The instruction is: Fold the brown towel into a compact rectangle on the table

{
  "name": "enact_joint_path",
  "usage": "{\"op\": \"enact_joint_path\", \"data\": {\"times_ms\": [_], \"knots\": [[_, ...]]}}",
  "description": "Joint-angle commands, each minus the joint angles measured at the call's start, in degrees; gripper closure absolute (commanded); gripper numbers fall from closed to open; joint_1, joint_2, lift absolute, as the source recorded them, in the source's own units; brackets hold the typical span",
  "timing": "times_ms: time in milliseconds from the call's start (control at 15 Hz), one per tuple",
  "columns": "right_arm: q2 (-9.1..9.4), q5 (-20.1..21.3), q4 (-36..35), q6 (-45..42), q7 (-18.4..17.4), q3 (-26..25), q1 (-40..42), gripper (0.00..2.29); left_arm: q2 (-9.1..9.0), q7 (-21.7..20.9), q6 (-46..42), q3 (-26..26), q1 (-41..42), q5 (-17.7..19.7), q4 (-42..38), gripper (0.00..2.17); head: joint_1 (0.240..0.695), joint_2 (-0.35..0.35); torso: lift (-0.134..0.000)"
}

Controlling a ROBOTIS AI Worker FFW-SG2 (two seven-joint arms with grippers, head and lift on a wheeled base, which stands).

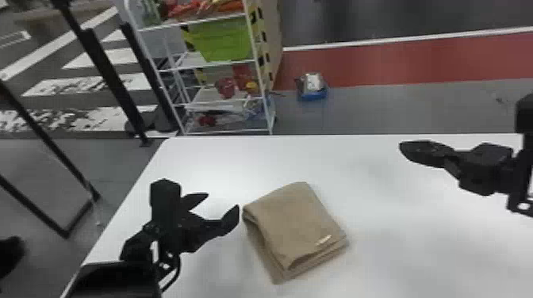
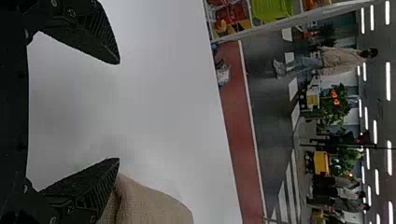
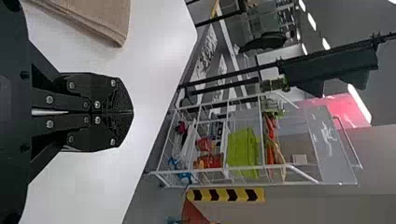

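While the left gripper (image 1: pixel 223 202) points at the towel, its jaws stand wide apart, a broad gap from tip to tip, with white tabletop showing through between them in its wrist view. One finger sits right by the towel's left corner; in the left wrist view that finger overlaps the cloth's edge (touching or merely in front, I cannot tell). Right gripper (image 1: pixel 403 149): jaws together, the two fingers meeting along their inner faces in the right wrist view, well apart from the cloth.

Brown towel (image 1: pixel 295 222): lying on the white table (image 1: pixel 376 186), near the middle of the head view, folded into a thick, roughly rectangular packet set at a slant. Layers stack visibly along the near right edge; the left side shows a rounded fold, slightly gaping. Top face mostly smooth. A small pale tag (image 1: pixel 324 240) lies near the right-hand edge.

Left arm comes in low on the left, reaching over the table with its gripper aimed right, toward the towel. Right arm enters from the right edge, its gripper over the table's farther part, aimed left.
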Motion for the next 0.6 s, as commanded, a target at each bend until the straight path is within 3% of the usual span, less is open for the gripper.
{"op": "enact_joint_path", "data": {"times_ms": [0, 200, 333, 400, 533], "knots": [[-0.17, -0.22, -1.27, -1.17, 0.61, -5.96, 1.61, 2.26, -0.23, 1.8, -9.49, -1.73, 3.85, 3.73, -1.86, 0.18, 0.695, 0.22, -0.124], [-1.93, -1.45, -2.15, -0.82, 0.96, -9.39, 3.36, 2.26, -0.23, 2.15, -14.76, -3.31, 6.14, 7.07, -2.48, 0.19, 0.695, 0.122, -0.124], [-2.55, -3.47, -2.5, -0.82, 1.4, -11.76, 3.54, 2.26, -0.23, 2.41, -17.04, -5.59, 7.02, 6.37, -2.13, 0.19, 0.695, 0.081, -0.124], [-2.72, -4.09, -2.5, -0.12, 1.75, -12.55, 3.72, 2.26, -0.23, 4.79, -21.09, -6.47, 6.75, 4.34, -0.11, 0.19, 0.695, 0.06, -0.124], [-2.72, -5.14, -2.85, 0.41, 2.28, -12.73, 4.51, 2.26, -0.23, 12.08, -31.11, -7.35, 4.73, -3.3, 5.43, 0.19, 0.695, 0.023, -0.124]]}}
